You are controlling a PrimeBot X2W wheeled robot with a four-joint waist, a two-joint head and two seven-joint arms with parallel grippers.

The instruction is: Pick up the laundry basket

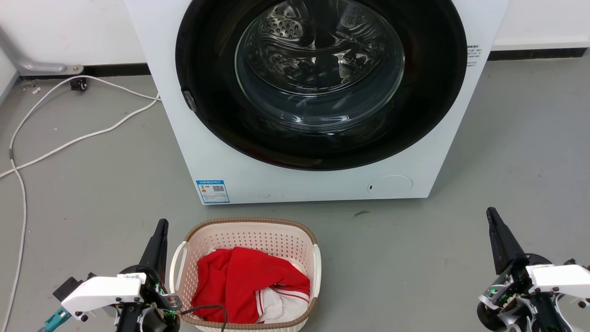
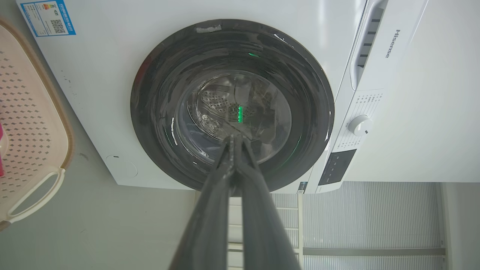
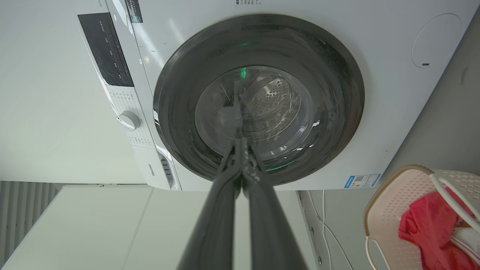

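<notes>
Cream perforated plastic laundry basket with a brown woven-look rim (image 1: 251,222) sits on the grey floor (image 1: 415,258), near the robot and just in front of a big white front-loading washing machine (image 1: 322,184), a little left of the scene's middle. A crumpled red and white garment (image 1: 239,276) lies inside it. The pickup looks not yet begun: the basket rests flat on the floor and neither white side handle is gripped, so reaching, grasping and lifting are all left to do. The left fingers (image 1: 156,249) stand just beside the basket's left handle (image 1: 174,269), apparently not touching it, tips pressed together and holding nothing. The right fingers (image 1: 502,240) are well apart from the basket, out at the right, likewise closed tip to tip and empty.
</notes>
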